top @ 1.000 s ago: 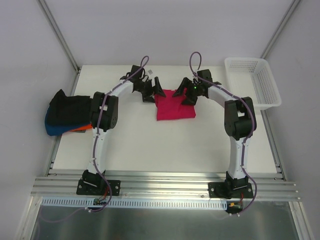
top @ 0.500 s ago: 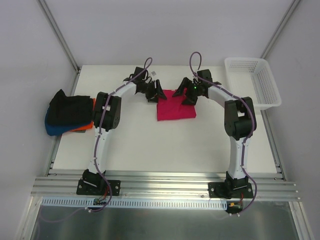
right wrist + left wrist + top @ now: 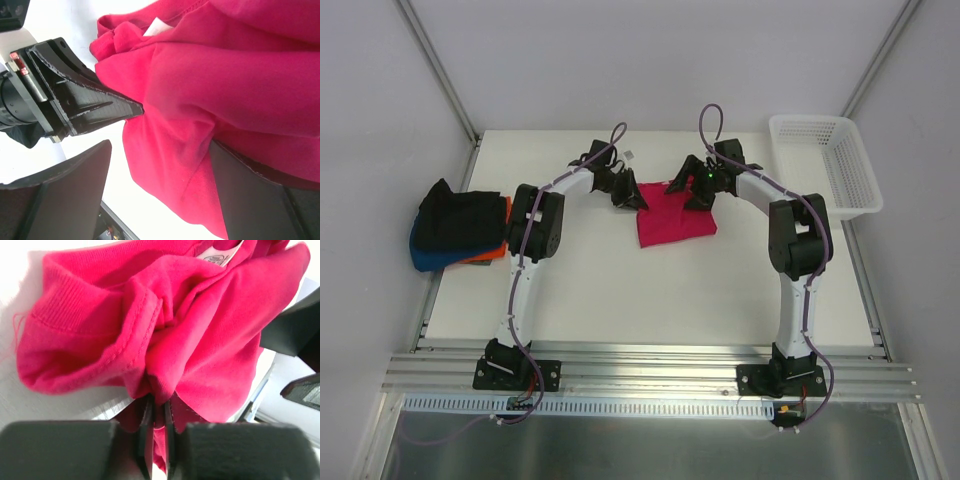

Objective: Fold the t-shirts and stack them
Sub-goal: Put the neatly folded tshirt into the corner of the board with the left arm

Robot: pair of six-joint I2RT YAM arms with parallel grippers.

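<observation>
A crimson-pink t-shirt point(image 3: 676, 224) lies folded on the far middle of the table. My left gripper point(image 3: 631, 195) sits at its far left corner, shut on a bunched fold of the pink cloth point(image 3: 200, 330), which is pinched between the two pads point(image 3: 159, 407). At the shirt's far right edge, my right gripper point(image 3: 696, 191) stands open; its fingers straddle the pink cloth point(image 3: 225, 75) without pinching it point(image 3: 160, 150). The other t-shirts sit piled at the table's left edge: black point(image 3: 455, 218) on top, with blue point(image 3: 425, 258) and orange point(image 3: 486, 256) below.
A white mesh basket point(image 3: 810, 119) stands at the far right corner. The left gripper's finger point(image 3: 85, 100) shows close by in the right wrist view. Grey walls and metal rails border the table.
My left gripper has moved right onto the shirt's corner and closed on it. The pink shirt has shifted slightly to the right. The right arm has stayed put.
</observation>
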